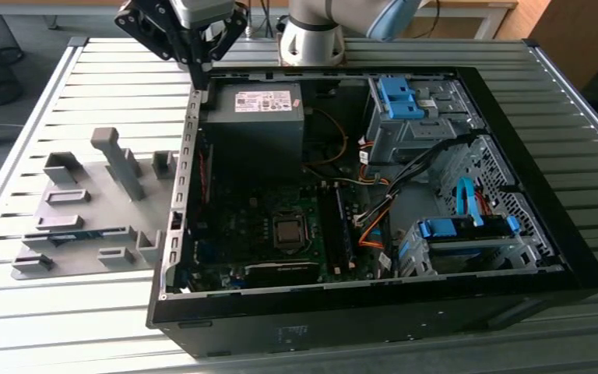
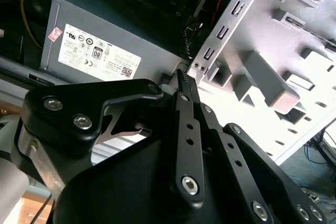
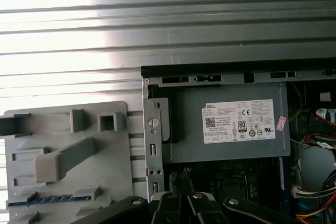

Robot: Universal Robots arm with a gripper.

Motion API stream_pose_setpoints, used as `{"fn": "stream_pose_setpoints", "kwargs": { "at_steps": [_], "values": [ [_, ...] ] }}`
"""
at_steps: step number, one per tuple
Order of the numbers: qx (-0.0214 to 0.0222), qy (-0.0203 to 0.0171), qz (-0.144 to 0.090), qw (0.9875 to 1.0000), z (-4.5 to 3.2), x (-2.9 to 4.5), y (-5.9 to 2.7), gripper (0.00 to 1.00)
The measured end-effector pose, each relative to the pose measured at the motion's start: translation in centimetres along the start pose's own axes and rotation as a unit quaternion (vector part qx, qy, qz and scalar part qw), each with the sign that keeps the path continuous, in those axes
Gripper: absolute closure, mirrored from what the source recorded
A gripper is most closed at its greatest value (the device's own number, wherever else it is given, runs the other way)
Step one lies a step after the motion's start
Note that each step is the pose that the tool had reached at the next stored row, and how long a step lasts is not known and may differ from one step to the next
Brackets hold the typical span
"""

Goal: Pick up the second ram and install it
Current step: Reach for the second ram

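One blue-green stick, the second ram [image 1: 79,233], sits in a slot of the grey holder [image 1: 83,254] on the counter [image 1: 50,327], to the exterior view's left of the open PC case [image 1: 579,265]. The end effector [image 1: 202,82] is well apart from it. Its fingers are pressed together on nothing. Its tips hang at the case's side wall, beside the power supply [image 1: 252,128].

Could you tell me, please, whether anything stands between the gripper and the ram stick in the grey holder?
Nothing covers the ram stick from above. The gripper hangs over the case wall by the power supply; the holder's tall grey blocks rise between them, so a low, straight path would likely meet those.
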State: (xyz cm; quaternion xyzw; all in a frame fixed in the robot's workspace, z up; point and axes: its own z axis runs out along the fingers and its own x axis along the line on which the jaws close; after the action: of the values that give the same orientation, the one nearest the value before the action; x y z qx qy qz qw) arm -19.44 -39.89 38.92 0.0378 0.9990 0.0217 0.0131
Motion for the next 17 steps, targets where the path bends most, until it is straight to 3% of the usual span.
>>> {"fn": "stream_pose_setpoints", "kwargs": {
  "at_steps": [17],
  "values": [
    [0.0001,0.0,0.0,1.0,0.05,1.08,-0.08,0.9]
  ]
}}
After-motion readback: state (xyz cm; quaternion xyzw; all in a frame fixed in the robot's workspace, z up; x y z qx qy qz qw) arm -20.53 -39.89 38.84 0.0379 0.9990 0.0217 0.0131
